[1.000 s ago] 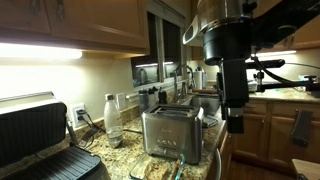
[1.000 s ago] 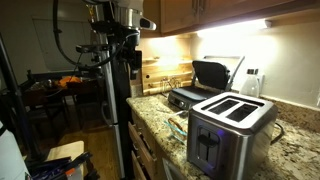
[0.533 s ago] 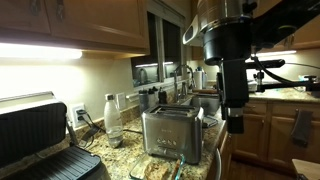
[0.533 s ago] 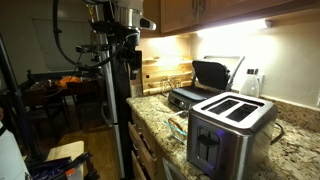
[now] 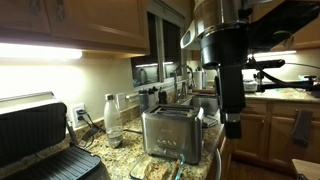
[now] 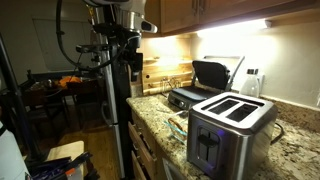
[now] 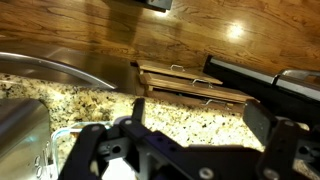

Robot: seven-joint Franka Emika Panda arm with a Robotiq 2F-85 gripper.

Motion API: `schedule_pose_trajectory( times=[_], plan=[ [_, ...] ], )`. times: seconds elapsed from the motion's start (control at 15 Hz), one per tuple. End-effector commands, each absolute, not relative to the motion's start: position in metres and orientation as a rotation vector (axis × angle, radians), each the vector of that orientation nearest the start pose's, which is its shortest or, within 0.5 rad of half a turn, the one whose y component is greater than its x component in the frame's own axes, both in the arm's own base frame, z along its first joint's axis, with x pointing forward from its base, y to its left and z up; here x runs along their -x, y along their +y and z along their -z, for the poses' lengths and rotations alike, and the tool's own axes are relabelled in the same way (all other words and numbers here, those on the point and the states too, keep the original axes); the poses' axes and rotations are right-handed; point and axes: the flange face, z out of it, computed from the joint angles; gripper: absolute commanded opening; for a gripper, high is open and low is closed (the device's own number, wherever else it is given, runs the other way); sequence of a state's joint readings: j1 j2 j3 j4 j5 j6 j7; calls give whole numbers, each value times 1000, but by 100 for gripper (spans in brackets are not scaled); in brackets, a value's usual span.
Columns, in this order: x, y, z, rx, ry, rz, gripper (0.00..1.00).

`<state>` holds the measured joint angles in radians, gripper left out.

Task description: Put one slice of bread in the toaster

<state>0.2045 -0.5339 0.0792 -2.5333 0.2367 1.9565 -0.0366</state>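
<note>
The brushed-steel toaster [image 5: 170, 135] stands on the granite counter, and it also shows in an exterior view [image 6: 230, 130] with its two top slots empty. A tan slice of bread [image 5: 155, 171] seems to lie in a clear dish at the counter's front edge, but it is dim and partly cut off. My gripper [image 5: 232, 128] hangs in the air beside the counter [image 6: 128, 100], apart from the toaster and the bread. It also shows in an exterior view. In the wrist view the gripper [image 7: 200, 118] is open and empty above the speckled counter.
A black hinged grill press [image 5: 35, 135] stands open on the counter [image 6: 205, 75]. A clear dish [image 6: 178, 125] sits near the toaster. Wooden boards [image 7: 190, 85] lean at the back wall. A water bottle [image 5: 113, 118] stands by the wall. Cabinets hang overhead.
My gripper has barely moved. Nothing else has moved.
</note>
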Motion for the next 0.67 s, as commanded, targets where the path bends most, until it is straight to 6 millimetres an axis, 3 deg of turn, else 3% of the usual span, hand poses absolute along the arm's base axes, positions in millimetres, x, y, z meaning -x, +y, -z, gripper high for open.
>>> schedule_pose_trajectory(
  times=[0.0, 0.6],
  plan=[
    [-372, 127, -440, 2965, -284, -103, 100],
    [-394, 134, -411, 2997, -139, -129, 100]
  ],
)
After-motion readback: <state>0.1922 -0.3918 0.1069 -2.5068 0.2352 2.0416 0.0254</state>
